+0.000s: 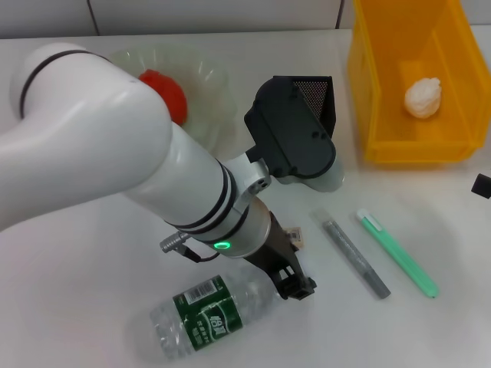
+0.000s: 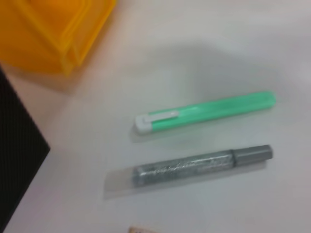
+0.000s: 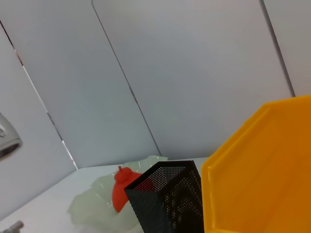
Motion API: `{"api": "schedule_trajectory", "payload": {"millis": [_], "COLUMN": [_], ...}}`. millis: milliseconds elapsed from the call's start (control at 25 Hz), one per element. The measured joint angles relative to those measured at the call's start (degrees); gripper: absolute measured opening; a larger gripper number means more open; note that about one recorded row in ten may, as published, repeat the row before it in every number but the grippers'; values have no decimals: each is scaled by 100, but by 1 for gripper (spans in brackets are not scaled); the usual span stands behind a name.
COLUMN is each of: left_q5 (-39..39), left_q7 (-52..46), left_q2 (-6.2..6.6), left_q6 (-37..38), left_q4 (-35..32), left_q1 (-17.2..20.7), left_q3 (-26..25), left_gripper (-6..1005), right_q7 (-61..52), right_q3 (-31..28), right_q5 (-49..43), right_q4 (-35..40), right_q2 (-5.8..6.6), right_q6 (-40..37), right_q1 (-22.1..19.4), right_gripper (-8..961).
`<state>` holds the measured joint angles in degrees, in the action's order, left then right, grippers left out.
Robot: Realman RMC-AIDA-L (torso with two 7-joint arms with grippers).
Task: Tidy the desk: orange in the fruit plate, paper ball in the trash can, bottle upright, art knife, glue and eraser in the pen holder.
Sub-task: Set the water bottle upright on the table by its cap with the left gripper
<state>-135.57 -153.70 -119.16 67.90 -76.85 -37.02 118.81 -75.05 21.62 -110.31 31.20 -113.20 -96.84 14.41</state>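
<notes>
your left gripper (image 1: 295, 282) sat low over the desk (image 1: 92, 307), right at the cap end of the bottle (image 1: 205, 316), which lay on its side near the front edge with its green label facing up. the dark fingers looked drawn close together, but you could not tell whether they were pinching anything. just behind the gripper, a small beige corner of the eraser (image 1: 295, 236) peeked out from under the arm, with the barcode sticker showing.

the orange (image 1: 167, 93) was in the fruit plate (image 1: 207, 84) at the back of the desk, partly hidden by your left arm. the pen holder (image 1: 316, 96) stood upright between the plate and the trash can (image 1: 367, 100), and the paper ball (image 1: 423, 97) lay inside the can.

to the right of the gripper, the grey glue stick (image 1: 354, 254) and the green art knife (image 1: 397, 253) lay flat side by side on the desk, near each other but apart.

of your right gripper only a small dark bit (image 1: 482, 185) showed at the right edge of the head view, well away from the work, and you could not tell its state.
</notes>
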Motion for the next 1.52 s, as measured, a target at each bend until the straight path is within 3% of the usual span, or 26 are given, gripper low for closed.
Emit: {"api": "schedule_trajectory", "payload": {"millis": [200,280,320,400,480,560,640,680,720,880,920,1040,1080,1160,1280,1320,1440,1480,1520], "left_q5": [332,854,854,1342,2123,2305,2668,3020,3020,3682,3682,4019,4276,4358,4496,4496,4514,4528,4528], "left_q7": [1028,1587,1587,2014,2660,2828,3174,3539,3539,4578,4578,5524,6296,6603,7957,7957,8931,9628,9628], "left_q2": [17,23,23,36,46,46,47,50,50,60,60,65,66,67,80,80,61,54,54], "left_q6": [419,687,687,919,1431,1595,1946,2258,2258,2970,2970,3396,3628,3681,3723,3723,3665,3625,3625], "left_q4": [-528,-672,-672,-604,-261,-133,177,537,537,1509,1509,2291,2916,3141,4121,4121,4548,4901,4901], "left_q1": [367,594,594,689,745,746,749,750,750,759,759,767,798,817,1000,1000,1222,1355,1355], "left_q3": [-393,-1063,-1063,-1596,-2598,-2884,-3504,-4079,-4079,-5297,-5297,-5920,-6292,-6443,-7223,-7223,-7832,-8291,-8291], "left_gripper": [465,455,455,454,454,451,448,447,445,446,447,450,451,452,455,456,458,459,460], "right_q7": [0,0,0,0,1,22,39,63,63,35,35,-29,-57,-60,-69,-69,-105,-117,-117], "right_q3": [0,0,0,-1,5,6,6,2,2,0,0,0,0,-3,-11,-11,-49,-70,-70], "right_q5": [0,0,0,-2,-23,-25,-25,-24,-24,-11,-11,-6,7,19,81,81,91,92,92], "right_q4": [-13,-14,-14,-15,-20,-68,-115,-196,-196,-224,-224,-233,-263,-286,-489,-489,-549,-551,-551], "right_q2": [0,-1,-1,-24,-57,-58,-60,-60,-60,-61,-61,-61,-62,-61,-64,-64,-118,-176,-176], "right_q6": [24,26,26,25,26,26,26,27,27,33,33,32,25,20,77,77,101,119,119], "right_q1": [0,0,0,1,39,65,71,97,97,150,150,196,227,245,381,381,489,549,549], "right_gripper": [807,807,807,807,807,807,807,807,807,807,807,807,807,807,807,807,807,807,807]}}
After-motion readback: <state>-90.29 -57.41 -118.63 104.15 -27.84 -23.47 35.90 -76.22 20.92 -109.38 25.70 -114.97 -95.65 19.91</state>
